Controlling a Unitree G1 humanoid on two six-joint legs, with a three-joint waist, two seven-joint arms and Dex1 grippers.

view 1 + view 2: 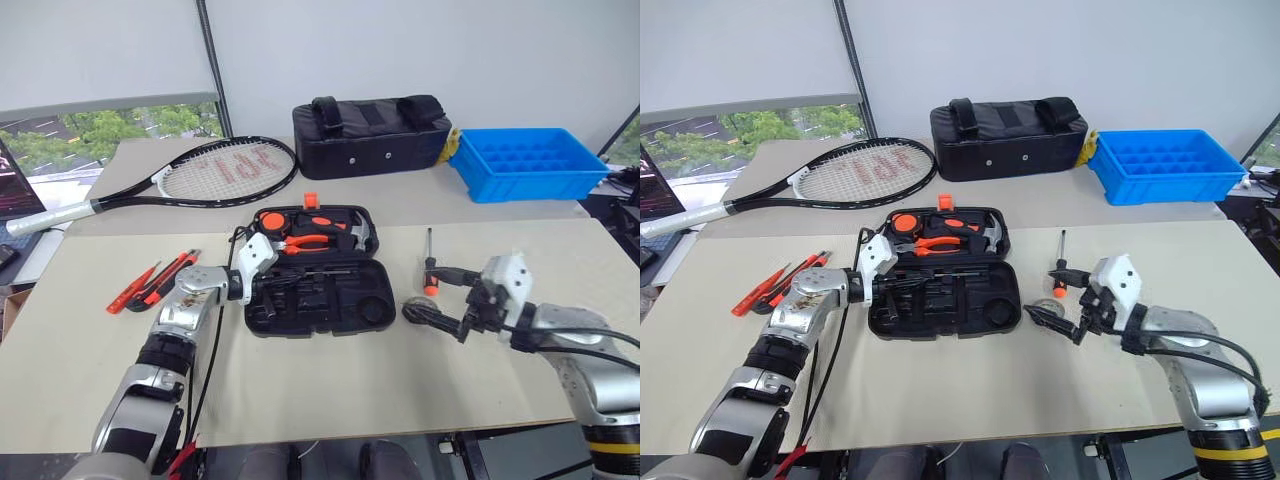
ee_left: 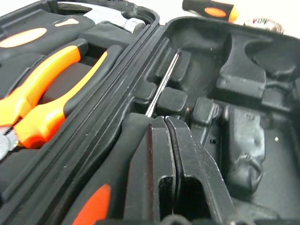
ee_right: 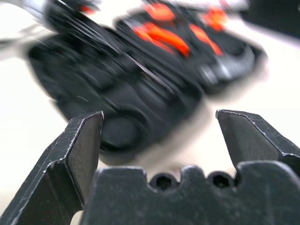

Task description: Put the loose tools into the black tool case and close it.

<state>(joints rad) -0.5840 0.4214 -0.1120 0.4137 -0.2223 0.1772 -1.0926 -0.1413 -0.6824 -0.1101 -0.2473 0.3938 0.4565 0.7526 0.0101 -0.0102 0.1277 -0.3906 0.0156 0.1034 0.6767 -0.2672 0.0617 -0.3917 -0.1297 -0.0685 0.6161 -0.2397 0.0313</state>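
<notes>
Left wrist view: left end effector [image 2: 171,136] shut against a slim screwdriver [image 2: 161,84], shaft over the open tool case's [image 1: 330,300] slots for seating; right end effector [image 1: 440,318] wide above the tape roll [image 1: 418,311].

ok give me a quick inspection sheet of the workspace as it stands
surface: beige table.
job's things: black tool case lies open; pliers in far half; thin screwdriver shaft in near half. Loose: screwdriver and tape roll right of case; utility knife and red-handled tools left.
clutter: tennis racket, black bag, blue tray on far table.
grippers: left gripper jaws shut, at case; right gripper jaws open, at tape roll.
cables: on both arms.
surroundings: window with trees at left.
</notes>
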